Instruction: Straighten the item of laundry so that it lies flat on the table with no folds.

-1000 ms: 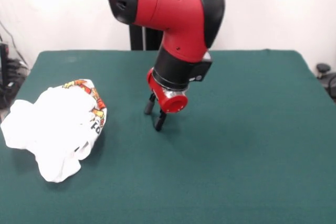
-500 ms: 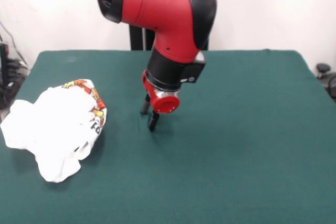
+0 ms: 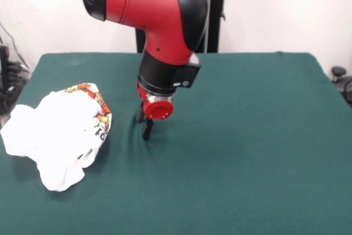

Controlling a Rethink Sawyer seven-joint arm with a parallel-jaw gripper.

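Near the table's [image 3: 264, 152] left side, the spread-fingered gripper [image 3: 144, 126] is sliding leftward, closing on the still-crumpled item of laundry [image 3: 58, 136].

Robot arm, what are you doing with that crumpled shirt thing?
The red and black robot arm reaches down over the green table, and its gripper hangs open and empty just above the felt. The white garment with the cartoon print lies beside it in a crumpled heap near the table's edge, not flat at all. The gripper is close to the garment but not touching it, so no straightening has been done yet.
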